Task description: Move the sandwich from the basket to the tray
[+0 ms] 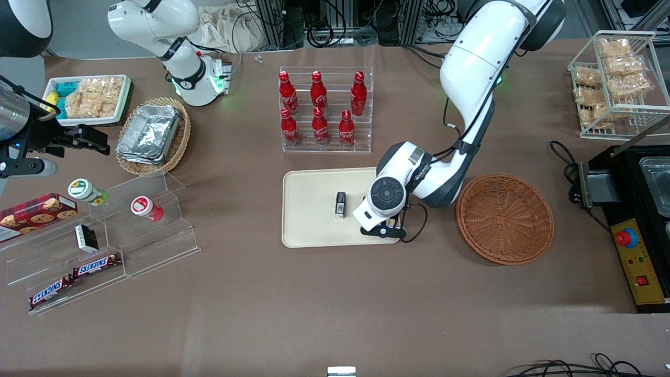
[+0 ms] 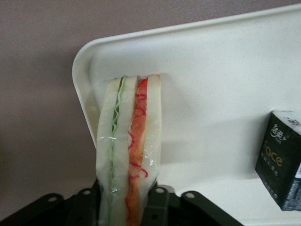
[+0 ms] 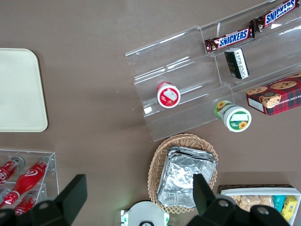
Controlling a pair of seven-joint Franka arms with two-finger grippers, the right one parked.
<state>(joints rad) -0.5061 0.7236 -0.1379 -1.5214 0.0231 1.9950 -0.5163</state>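
My left gripper (image 2: pixel 129 207) is shut on the sandwich (image 2: pixel 129 150), a wedge of white bread in clear wrap with green and red-orange filling along its edge. It hangs over a rounded corner of the cream tray (image 2: pixel 211 94). I cannot tell whether its tip touches the tray. In the front view the gripper (image 1: pixel 382 229) is above the tray (image 1: pixel 309 209) at the corner nearest the camera on the basket's side, and the wrist hides the sandwich. The round reddish-brown basket (image 1: pixel 505 218) beside the tray holds nothing.
A small black box (image 1: pixel 340 204) (image 2: pixel 282 160) lies on the tray near the gripper. A clear rack of red cola bottles (image 1: pixel 324 110) stands farther from the camera than the tray. A black machine (image 1: pixel 638 209) is past the basket; clear snack steps (image 1: pixel 99 235) lie toward the parked arm's end.
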